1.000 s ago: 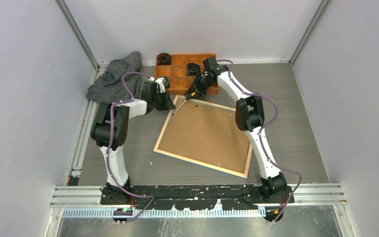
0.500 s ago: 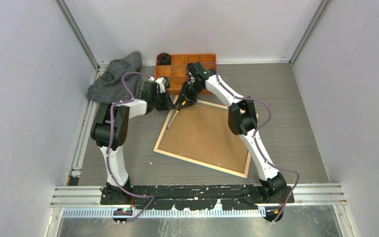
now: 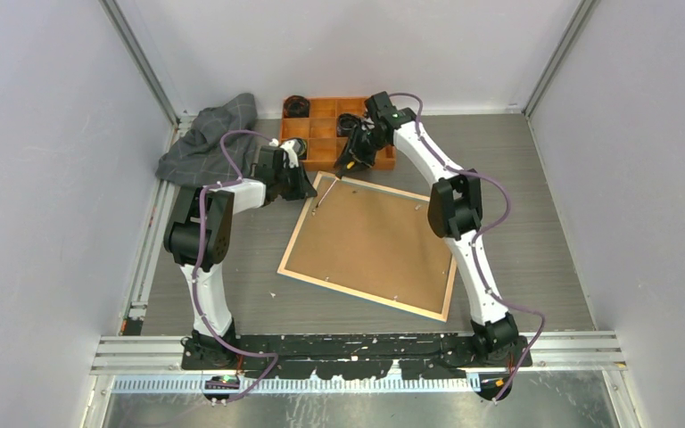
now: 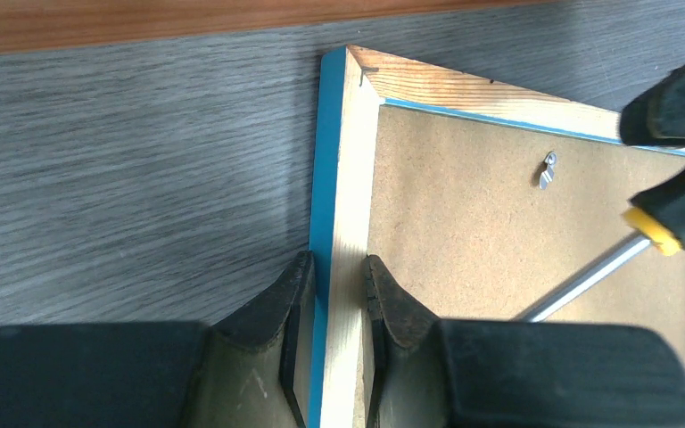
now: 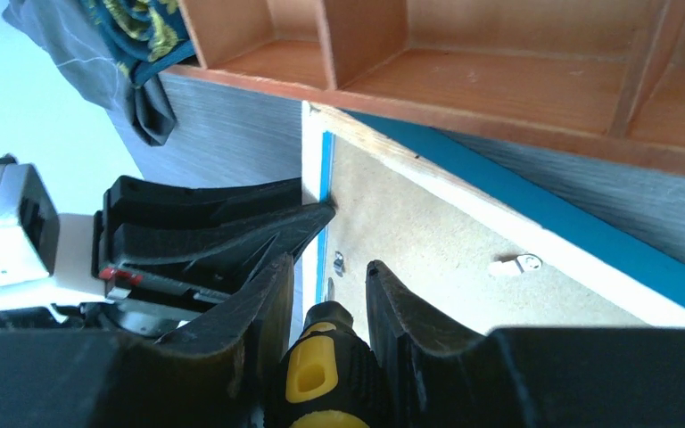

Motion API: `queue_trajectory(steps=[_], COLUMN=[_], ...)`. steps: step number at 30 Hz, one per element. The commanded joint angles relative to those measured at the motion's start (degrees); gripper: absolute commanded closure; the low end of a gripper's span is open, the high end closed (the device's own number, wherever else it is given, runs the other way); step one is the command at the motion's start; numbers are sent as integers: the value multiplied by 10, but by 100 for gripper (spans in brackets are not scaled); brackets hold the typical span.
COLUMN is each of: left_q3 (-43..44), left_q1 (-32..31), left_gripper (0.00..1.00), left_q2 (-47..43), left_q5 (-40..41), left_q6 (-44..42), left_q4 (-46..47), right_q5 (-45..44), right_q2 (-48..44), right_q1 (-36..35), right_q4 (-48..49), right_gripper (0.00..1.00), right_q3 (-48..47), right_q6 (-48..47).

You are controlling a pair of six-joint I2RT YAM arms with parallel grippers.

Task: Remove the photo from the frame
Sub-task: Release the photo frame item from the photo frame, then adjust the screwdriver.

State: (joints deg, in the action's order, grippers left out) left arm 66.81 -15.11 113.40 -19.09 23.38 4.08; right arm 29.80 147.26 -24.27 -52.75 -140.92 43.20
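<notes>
Pale walls [image 3: 53,134] enclose a grey wood-grain desk [image 3: 535,223]; the frame [image 4: 350,196] lies face down, left hand [image 4: 336,263] pinching its rim, right hand [image 5: 330,267] gripping apparently a screwdriver [image 5: 317,374].

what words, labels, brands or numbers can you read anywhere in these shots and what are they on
None: no word, label, brand, number or sign can be read in any view.
The frame and the backing board are bare.
The screwdriver has a plain black and yellow handle.
The cloth shows a gold pattern, not letters.
The orange tray carries no marking.
</notes>
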Motion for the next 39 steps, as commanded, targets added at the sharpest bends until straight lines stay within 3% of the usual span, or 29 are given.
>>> queue_trajectory(steps=[1, 9, 17, 24, 28, 35, 39], left_q3=[-17, -17, -14, -34, -66, -80, -80], left_q1=[-6, -6, 1, 66, 87, 88, 88], left_gripper=[100, 100, 100, 100, 100, 100, 72], left_q2=[35, 34, 28, 10, -31, -80, -102], left_q5=[19, 20, 49, 51, 53, 23, 11], left_q6=[-11, -11, 13, 106, 126, 127, 107], left_q4=[-27, -28, -53, -100, -83, -84, -95], right_q5=[-13, -18, -114, -91, -80, -169, -183], right_q2=[-71, -113, -319, -435, -475, -582, -625], right_q1=[-8, -5, 24, 145, 213, 229, 233], right_q4=[2, -19, 11, 8, 17, 93, 129], right_gripper=[99, 99, 99, 99, 99, 99, 99], right_q3=[8, 58, 282, 403, 448, 554, 600], right_q6=[-24, -73, -229, -233, -220, -251, -268])
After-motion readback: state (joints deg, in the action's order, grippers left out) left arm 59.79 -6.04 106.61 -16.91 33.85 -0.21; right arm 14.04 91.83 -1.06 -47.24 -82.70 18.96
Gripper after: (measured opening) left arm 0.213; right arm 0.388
